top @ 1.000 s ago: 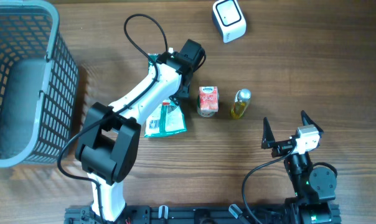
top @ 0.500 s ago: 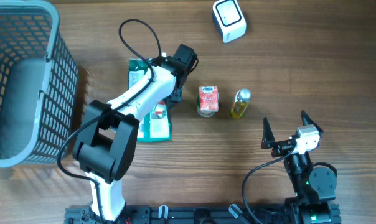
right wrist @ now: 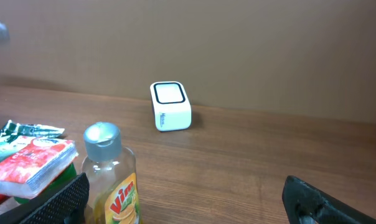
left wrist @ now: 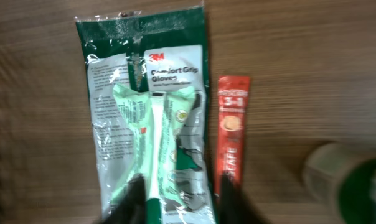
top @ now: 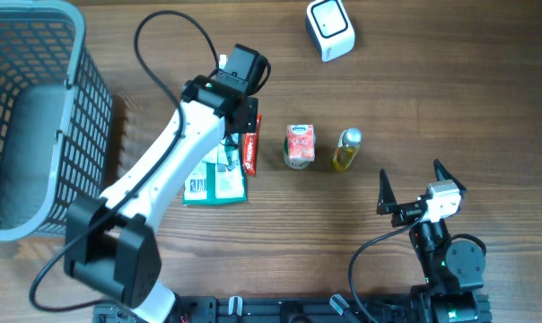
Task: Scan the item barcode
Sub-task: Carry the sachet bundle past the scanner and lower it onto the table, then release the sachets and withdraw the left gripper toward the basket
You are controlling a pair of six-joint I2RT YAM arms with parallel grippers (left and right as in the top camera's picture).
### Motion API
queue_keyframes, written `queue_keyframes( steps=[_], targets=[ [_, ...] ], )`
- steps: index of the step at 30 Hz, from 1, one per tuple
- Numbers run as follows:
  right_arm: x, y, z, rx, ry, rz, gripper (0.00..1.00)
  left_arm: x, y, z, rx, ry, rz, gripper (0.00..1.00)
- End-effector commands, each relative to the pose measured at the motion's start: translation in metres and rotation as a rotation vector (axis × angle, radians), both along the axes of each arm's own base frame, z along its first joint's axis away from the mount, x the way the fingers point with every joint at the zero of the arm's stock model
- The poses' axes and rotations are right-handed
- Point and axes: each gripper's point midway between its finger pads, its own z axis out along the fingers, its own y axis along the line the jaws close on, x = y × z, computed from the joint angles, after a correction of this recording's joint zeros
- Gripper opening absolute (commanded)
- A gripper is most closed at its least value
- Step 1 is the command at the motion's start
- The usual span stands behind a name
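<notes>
- At mid-table, left gripper: two dark, blurred fingers. One sits over the lower end of the glove packet, the other over the lower end of the red sachet. They pinch nothing.
- glove packet: green, printed "Comfort Grip Gloves", lying flat on the wooden table and partly under the left arm in the overhead view.
- red sachet: narrow, just beside the packet and parallel to it.
- red-and-white pack, then Vim bottle: side by side toward the right arm. The bottle stands upright and has a grey cap.
- scanner: white, at the far edge, well apart from the packet.
- basket: grey mesh, far left.
- right gripper: jaws spread wide, holding nothing.
</notes>
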Motion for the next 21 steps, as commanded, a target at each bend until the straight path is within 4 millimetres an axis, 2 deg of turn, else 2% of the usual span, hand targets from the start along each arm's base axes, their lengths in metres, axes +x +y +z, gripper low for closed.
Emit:
queue_keyframes(
  steps=[1, 3, 5, 7, 8, 12, 15, 17, 21],
  targets=[
    [0.0, 0.003, 0.0, 0.019, 0.002, 0.017, 1.0, -0.006, -0.004, -0.002, -0.062, 0.029, 0.033, 0.04],
    [0.0, 0.003, 0.0, 0.019, 0.002, 0.017, 1.0, -0.01, -0.005, -0.007, -0.092, 0.054, 0.082, 0.04],
    [0.0, 0.003, 0.0, 0.019, 0.002, 0.017, 1.0, -0.017, -0.017, -0.013, -0.161, 0.093, 0.075, 0.04],
    [0.0, 0.003, 0.0, 0.019, 0.002, 0.017, 1.0, -0.024, -0.027, -0.019, -0.214, 0.133, 0.054, 0.16],
    [0.0, 0.003, 0.0, 0.019, 0.002, 0.017, 1.0, -0.026, -0.029, -0.024, -0.225, 0.145, 0.049, 0.18],
    [0.0, 0.003, 0.0, 0.019, 0.002, 0.017, 1.0, -0.037, -0.025, -0.046, -0.231, 0.178, 0.101, 0.18],
    [0.0, 0.003, 0.0, 0.019, 0.002, 0.017, 1.0, -0.04, -0.036, -0.054, -0.306, 0.197, 0.106, 0.2],
    [0.0, 0.003, 0.0, 0.019, 0.002, 0.017, 1.0, -0.043, -0.038, -0.059, -0.308, 0.201, 0.101, 0.17],
    [0.0, 0.003, 0.0, 0.019, 0.002, 0.017, 1.0, -0.046, -0.047, -0.071, -0.311, 0.182, 0.063, 0.22]
  ],
)
